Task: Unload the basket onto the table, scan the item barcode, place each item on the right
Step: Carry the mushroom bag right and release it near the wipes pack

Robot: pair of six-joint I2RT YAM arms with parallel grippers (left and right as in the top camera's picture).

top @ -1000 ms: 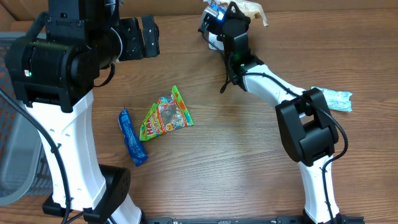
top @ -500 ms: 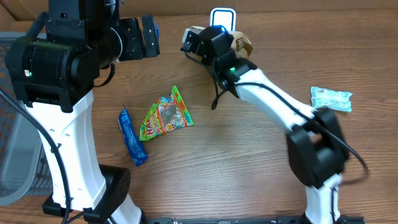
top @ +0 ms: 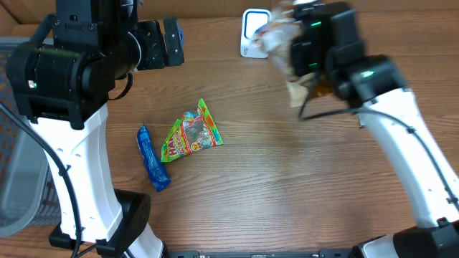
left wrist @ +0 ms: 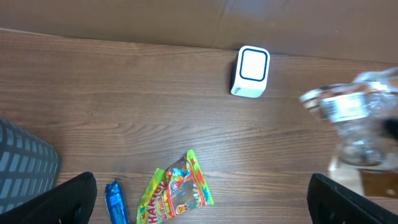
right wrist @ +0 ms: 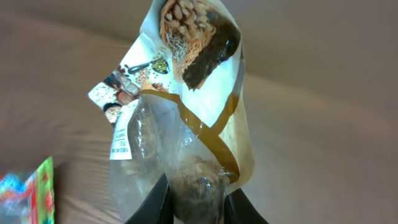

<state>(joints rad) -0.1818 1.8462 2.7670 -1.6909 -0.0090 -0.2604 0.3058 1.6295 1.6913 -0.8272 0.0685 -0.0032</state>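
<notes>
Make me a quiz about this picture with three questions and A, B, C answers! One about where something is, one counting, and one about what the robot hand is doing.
1. Where is the small white box scanner with the blue-rimmed face?
A) at the far edge of the wooden table
B) inside a basket
C) under a wrapper

2. How many packets lie loose on the table in the overhead view?
A) one
B) two
C) five

3. What is the right gripper doing?
A) open and empty
B) shut on the clear snack bag with a brown band
C) pressing on the table

Answers:
1 A, it stands by the back edge.
2 B, only the blue stick wrapper and the green-and-red gummy bag show.
3 B, the wrist view shows it pinching the bag's end.
</notes>
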